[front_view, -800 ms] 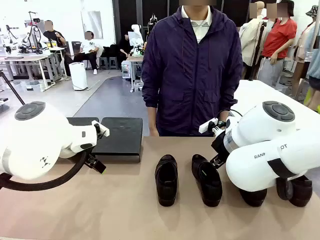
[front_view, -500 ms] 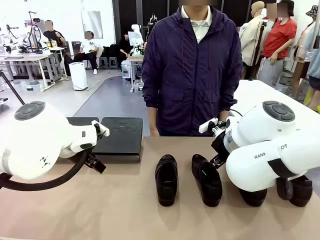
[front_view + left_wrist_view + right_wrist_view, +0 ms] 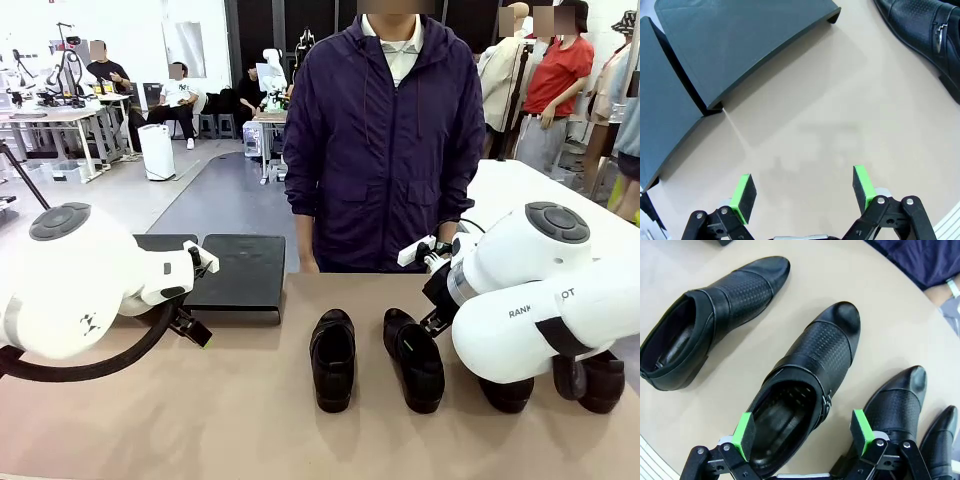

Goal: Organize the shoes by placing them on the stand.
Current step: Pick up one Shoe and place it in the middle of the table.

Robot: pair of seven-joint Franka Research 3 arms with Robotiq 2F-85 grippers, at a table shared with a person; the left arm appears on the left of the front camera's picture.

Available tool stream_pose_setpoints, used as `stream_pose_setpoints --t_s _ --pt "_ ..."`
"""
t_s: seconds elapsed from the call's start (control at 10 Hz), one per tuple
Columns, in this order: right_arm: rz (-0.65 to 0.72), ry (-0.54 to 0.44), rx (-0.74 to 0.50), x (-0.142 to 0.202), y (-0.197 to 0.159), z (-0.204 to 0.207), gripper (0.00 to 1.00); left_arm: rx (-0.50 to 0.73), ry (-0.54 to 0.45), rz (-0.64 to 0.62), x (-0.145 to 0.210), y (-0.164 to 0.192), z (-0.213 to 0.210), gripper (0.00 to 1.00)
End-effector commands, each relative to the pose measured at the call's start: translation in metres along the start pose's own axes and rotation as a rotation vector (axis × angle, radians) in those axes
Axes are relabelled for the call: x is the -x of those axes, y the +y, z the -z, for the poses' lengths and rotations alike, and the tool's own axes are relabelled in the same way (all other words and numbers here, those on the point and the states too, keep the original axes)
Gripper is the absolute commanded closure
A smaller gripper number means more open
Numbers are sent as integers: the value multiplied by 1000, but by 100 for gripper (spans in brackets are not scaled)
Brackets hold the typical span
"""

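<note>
While all four shoes stand on the tan table (image 3: 200,430), the stand (image 3: 240,272) lies at the far left of the surface and carries no shoe. The first shoe (image 3: 333,360) and the second shoe (image 3: 415,362) sit side by side at the table centre, toes pointing to the far edge. The third shoe (image 3: 507,396) and the fourth shoe (image 3: 602,382) sit further right, largely hidden behind the right arm (image 3: 530,310). The stand is left of the first shoe and farther back, not touching it.

The right gripper (image 3: 802,432) hangs over the heel opening of the second shoe with its jaws spread, one green pad (image 3: 745,434) on each side of the opening. Contact between the pads and the leather cannot be confirmed from this angle.

The left gripper (image 3: 803,192) is over bare table on the near side of the stand, jaws spread and holding nothing. A person (image 3: 385,140) in a dark jacket stands at the far edge.
</note>
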State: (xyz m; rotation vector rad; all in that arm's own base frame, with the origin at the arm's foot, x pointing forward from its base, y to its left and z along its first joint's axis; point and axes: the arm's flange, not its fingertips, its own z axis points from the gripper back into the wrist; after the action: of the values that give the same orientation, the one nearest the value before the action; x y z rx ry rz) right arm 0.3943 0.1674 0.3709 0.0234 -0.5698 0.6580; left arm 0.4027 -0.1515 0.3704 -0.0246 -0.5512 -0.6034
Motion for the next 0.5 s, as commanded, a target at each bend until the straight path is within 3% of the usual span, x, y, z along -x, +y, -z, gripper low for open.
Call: stream_pose_setpoints --t_s 0.0,0.4 --pt "1 0 0 0 0 0 0 0 0 0 0 0 0 0" --pt "1 0 0 0 0 0 0 0 0 0 0 0 0 0"
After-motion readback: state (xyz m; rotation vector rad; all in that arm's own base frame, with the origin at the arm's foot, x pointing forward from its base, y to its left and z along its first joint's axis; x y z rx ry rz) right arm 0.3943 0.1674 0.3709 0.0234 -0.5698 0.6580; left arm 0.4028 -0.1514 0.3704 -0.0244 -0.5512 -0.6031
